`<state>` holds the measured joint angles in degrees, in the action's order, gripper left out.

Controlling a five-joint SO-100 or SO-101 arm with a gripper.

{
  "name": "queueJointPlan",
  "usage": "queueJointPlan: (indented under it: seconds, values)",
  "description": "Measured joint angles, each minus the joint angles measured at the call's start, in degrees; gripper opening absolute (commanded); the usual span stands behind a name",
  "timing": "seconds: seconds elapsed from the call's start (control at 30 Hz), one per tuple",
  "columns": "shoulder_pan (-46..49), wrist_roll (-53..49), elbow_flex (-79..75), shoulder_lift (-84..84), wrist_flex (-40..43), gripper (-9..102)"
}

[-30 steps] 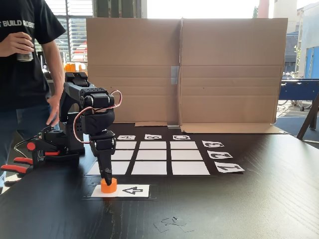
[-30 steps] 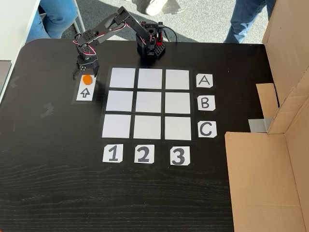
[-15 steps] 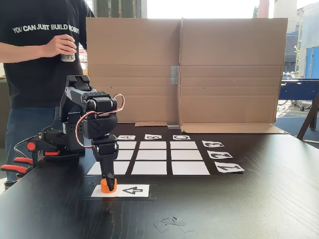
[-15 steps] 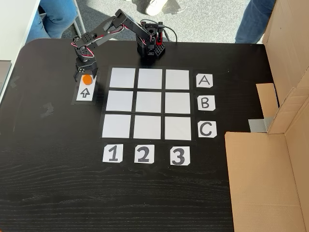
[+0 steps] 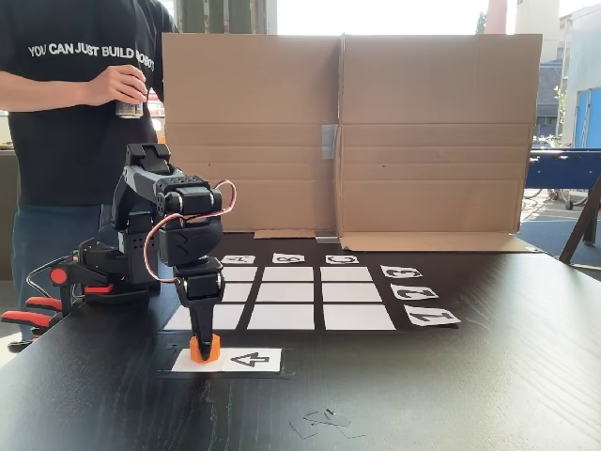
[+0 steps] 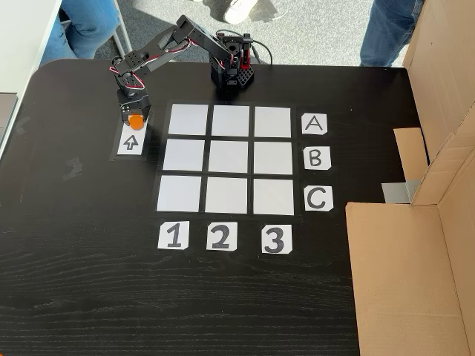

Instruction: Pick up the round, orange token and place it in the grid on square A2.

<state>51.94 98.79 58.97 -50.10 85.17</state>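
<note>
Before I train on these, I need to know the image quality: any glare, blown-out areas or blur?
In a fixed view the window behind the cardboard is blown out; in another fixed view the table shows soft sheen, and the grid stays sharp.

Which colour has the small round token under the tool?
Bright orange; the token shows best in the fixed view from above.
</note>
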Motion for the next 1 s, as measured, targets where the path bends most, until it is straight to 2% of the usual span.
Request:
queueJointPlan:
  seconds: [0.2, 0.63, 1.0]
  values:
    - [0.9, -0.3, 0.0, -0.1, 0.0, -1]
    - [3.3, -7.9, 2.9, -7.6, -0.1, -1]
    - [2.4, -24.2, 11.4, -19.3, 0.0, -1]
